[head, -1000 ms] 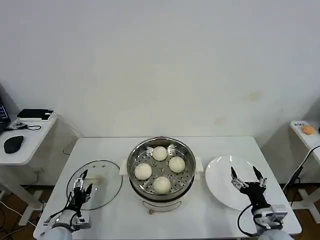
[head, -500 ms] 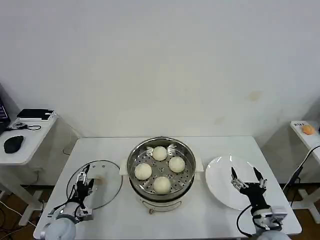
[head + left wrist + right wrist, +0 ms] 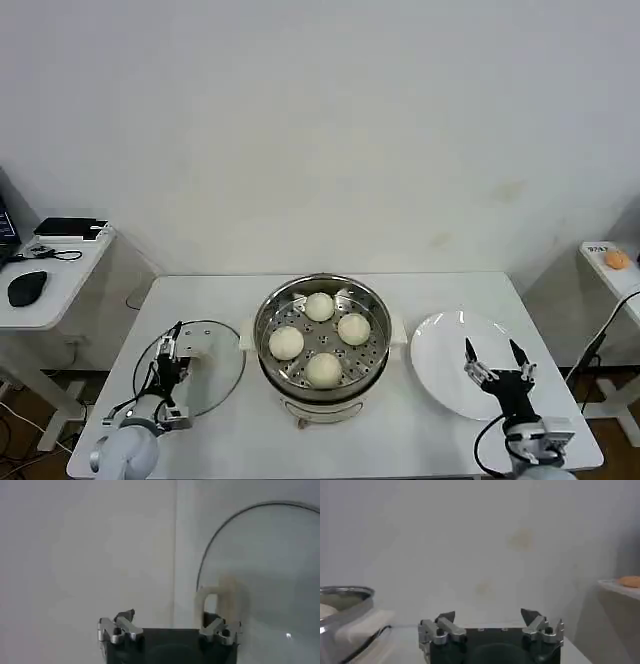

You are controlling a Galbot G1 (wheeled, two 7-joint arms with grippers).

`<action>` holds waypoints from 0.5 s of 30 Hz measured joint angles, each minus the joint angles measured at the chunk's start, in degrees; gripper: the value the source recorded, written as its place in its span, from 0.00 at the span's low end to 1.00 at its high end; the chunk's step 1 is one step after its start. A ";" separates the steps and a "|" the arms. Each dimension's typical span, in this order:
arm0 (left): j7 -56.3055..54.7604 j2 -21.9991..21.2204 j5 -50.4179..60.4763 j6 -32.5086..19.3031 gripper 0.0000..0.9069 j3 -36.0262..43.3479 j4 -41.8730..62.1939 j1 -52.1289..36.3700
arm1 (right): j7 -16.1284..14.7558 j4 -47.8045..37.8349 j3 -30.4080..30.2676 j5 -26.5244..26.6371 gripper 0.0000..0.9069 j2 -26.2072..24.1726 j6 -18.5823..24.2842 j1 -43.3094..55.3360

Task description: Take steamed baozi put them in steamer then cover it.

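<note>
White desk [image 3: 450, 290] at centre, set against a plain pale wall [image 3: 320, 120]. Round white plate [image 3: 455, 362] lying flat on its right part, bare. Small side table [image 3: 50, 295] off to the left, carrying a black computer mouse [image 3: 27, 288], a thin cable and a flat dark device [image 3: 70, 228] near the back. Another pale surface [image 3: 612, 268] at the far right edge, bearing a small orange object [image 3: 617, 259]. Brown floor [image 3: 20, 410] below on the left.

Four baozi [image 3: 320, 338] in steamer [image 3: 322, 350]; cover [image 3: 190, 367] beside it.
</note>
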 measured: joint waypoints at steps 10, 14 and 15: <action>-3.63 -0.66 -2.40 0.32 0.00 1.47 3.11 -1.51 | -0.07 -0.84 -0.18 -0.40 1.00 0.40 0.16 0.48; -5.42 -0.69 -3.12 0.40 0.00 1.80 4.57 -2.14 | -0.11 -0.85 -0.18 -0.67 1.00 0.55 0.31 0.49; -5.74 -0.74 -3.22 0.42 0.00 1.90 4.91 -2.25 | -0.11 -0.86 -0.18 -0.70 1.00 0.59 0.32 0.50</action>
